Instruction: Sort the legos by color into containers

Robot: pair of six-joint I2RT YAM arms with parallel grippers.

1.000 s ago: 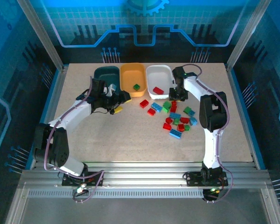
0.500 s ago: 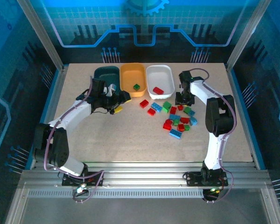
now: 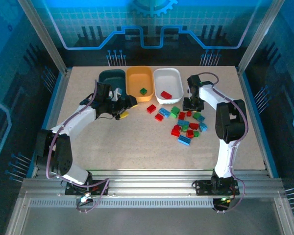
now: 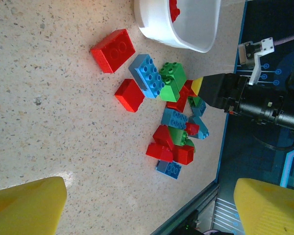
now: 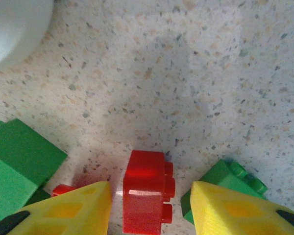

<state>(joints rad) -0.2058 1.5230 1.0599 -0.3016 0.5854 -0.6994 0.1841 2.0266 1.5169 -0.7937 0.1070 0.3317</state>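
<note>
1. The top camera shows the teal tub (image 3: pixel 111 76), the orange tub (image 3: pixel 137 76) and the white tub (image 3: pixel 170 78) in a row at upper centre, with the loose legos (image 3: pixel 186 125) lying lower right of them.
2. The right wrist camera adds detail: the right gripper (image 5: pixel 151 200) has its jaws apart astride a red brick (image 5: pixel 146 188), with a gap on either side.
3. The left wrist camera shows the left gripper (image 4: pixel 149 196) spread wide over the table (image 4: pixel 63 122).

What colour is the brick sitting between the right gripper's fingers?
Red. The brick shows best in the right wrist view, between the yellow fingers.
</note>
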